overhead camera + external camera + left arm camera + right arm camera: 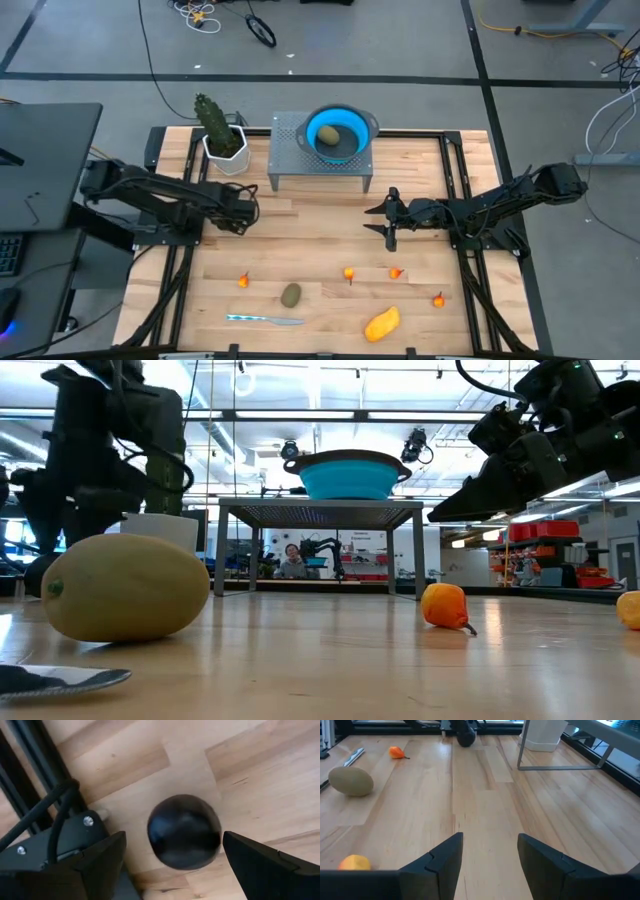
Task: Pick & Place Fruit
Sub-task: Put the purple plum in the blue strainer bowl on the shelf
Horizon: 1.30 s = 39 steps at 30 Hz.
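Observation:
A near-black ball (184, 831) rests on the wooden table, and my left gripper (174, 839) points down over it, open, one finger on either side and a gap to each. In the high view my left gripper (240, 212) hides the ball. My right gripper (388, 222) hovers open and empty right of centre. One olive-green oval (291, 294) lies near the front edge; another (328, 135) sits in the blue bowl (362, 128). Several orange-red bits (348, 272) and a yellow-orange oblong (381, 323) lie at the front.
The blue bowl stands on a grey perforated stand (285, 150) at the table's far middle. A cactus in a white pot (222, 140) stands left of it. A silver-and-blue knife (262, 319) lies near the front edge. Dark frame rails (30, 785) run beside the left gripper.

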{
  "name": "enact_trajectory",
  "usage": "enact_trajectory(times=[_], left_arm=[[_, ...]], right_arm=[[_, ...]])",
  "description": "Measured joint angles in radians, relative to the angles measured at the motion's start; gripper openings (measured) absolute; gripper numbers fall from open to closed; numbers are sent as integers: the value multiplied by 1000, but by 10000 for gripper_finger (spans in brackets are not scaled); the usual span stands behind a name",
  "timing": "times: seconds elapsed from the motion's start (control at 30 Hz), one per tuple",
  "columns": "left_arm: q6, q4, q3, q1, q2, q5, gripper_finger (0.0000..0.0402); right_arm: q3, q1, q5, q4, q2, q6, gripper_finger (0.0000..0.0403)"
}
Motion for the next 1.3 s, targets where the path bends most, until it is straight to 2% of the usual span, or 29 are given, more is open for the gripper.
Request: enact_trajectory(times=[0.2, 0.53, 0.77, 0.93, 1.07, 1.3], left_arm=[[59, 78, -1, 16, 90, 47, 343], [101, 197, -30, 20, 161, 69, 338], [113, 213, -31, 19, 157, 67, 307], [110, 216, -30, 19, 157, 74, 268], [144, 202, 12, 19, 157, 62, 233], [189, 204, 180, 2, 157, -52, 235]], right_arm=[[-1, 0, 0, -8, 0, 0, 198], [-1, 0, 0, -23, 0, 0, 198], [-1, 0, 0, -24, 0, 0, 198], [-1, 0, 0, -24, 0, 0, 198], [-1, 0, 0, -24, 0, 0, 198], [-1, 0, 0, -23, 0, 0, 198]])
